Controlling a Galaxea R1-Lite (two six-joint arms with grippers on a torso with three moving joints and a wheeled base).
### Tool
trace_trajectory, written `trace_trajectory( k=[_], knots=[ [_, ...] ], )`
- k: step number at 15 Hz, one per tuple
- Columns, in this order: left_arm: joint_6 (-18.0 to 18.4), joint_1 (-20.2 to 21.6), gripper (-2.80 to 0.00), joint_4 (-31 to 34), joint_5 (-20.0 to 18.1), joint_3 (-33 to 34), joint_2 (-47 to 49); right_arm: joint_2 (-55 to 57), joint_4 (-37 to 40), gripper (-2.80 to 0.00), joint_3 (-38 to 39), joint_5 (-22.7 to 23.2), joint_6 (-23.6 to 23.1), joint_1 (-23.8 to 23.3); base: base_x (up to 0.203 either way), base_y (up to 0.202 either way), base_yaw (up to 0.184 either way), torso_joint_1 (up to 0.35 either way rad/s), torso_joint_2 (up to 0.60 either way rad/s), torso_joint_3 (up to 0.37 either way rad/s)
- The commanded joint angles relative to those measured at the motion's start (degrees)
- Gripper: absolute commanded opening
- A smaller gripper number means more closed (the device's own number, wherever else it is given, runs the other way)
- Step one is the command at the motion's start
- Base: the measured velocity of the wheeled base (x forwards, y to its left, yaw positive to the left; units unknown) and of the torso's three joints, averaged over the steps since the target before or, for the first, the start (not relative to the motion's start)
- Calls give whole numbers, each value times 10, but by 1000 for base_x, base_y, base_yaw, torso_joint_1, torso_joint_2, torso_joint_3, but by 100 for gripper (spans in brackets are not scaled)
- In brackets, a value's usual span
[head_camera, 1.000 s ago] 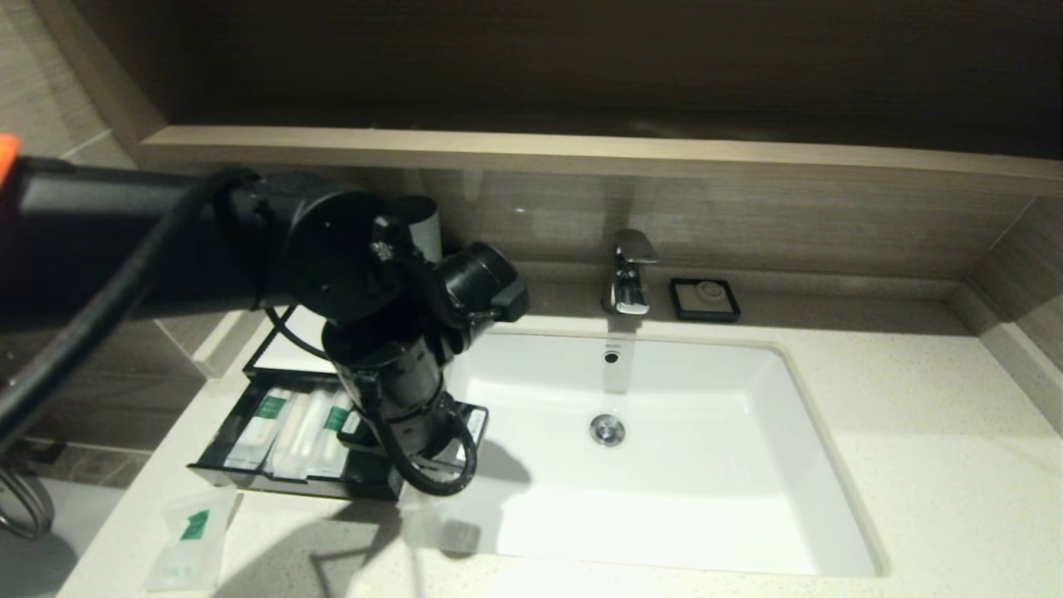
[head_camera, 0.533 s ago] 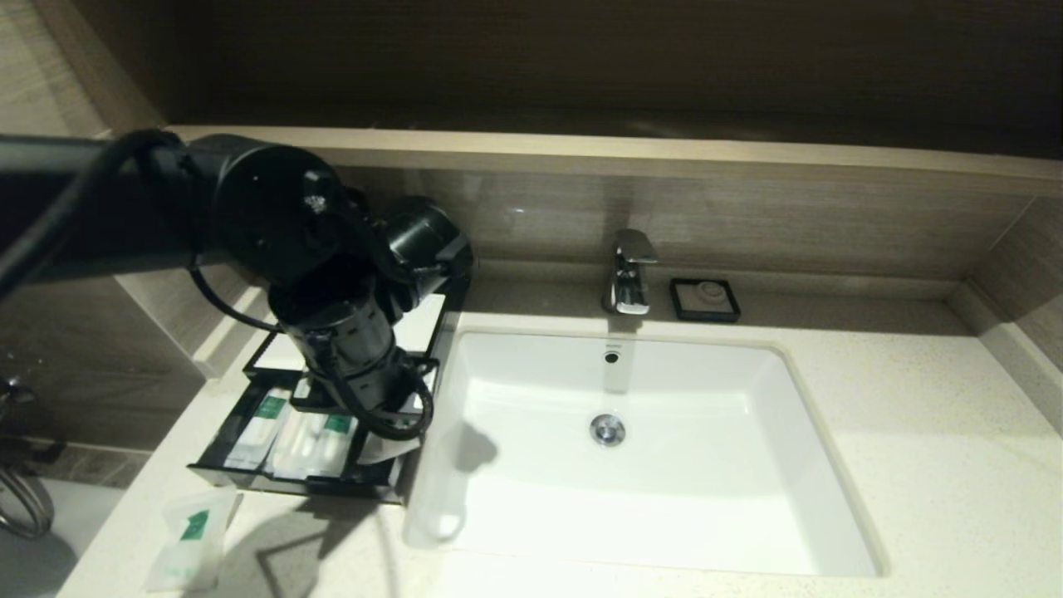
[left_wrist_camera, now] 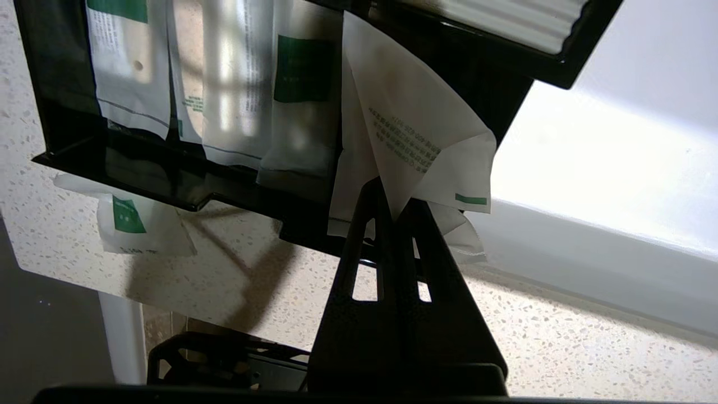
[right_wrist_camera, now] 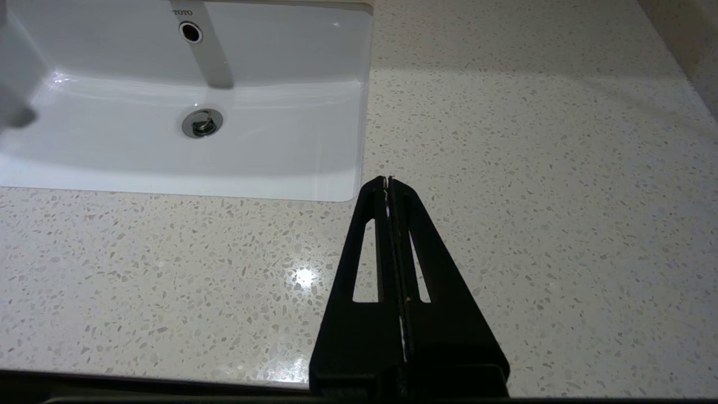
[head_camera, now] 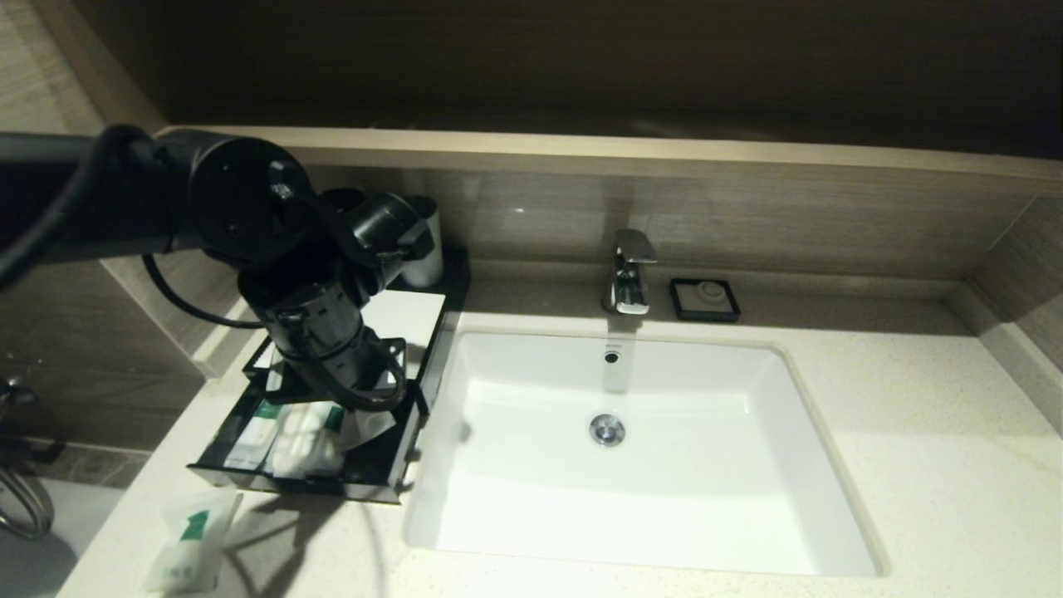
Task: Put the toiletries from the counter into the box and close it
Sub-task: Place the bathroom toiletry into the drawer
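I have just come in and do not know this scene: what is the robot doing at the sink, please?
The robot is tidying toiletries into a black box beside the basin. Its left hand is shut on a white sachet, held over the right end of the open drawer, where several sachets already lie. One sachet more lies on the counter in front of the drawer, so the drawer cannot be closed yet. The right hand is shut and idle above bare counter right of the basin.

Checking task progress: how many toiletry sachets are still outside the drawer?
2: one sachet lies on the counter in front of the box; a crumpled sachet is pinched in the left gripper over the drawer's edge. None hidden, apparently.
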Motion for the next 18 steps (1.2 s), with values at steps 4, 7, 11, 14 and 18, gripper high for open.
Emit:
trace_trajectory(
  k=[4,7,11,14,18],
  knots=[
    [2,6,-280,5,0,14,10,0,0,-280,0,0,0,0,0,0,0,0,0,0],
    [2,6,-280,4,0,21,22,0,0,-280,0,0,0,0,0,0,0,0,0,0],
    [2,5,-280,4,0,35,32,0,0,-280,0,0,0,0,0,0,0,0,0,0],
    [2,6,-280,2,-1,38,40,0,0,-280,0,0,0,0,0,0,0,0,0,0],
    [5,5,-280,-3,-1,34,55,0,0,-280,0,0,0,0,0,0,0,0,0,0]
  ],
)
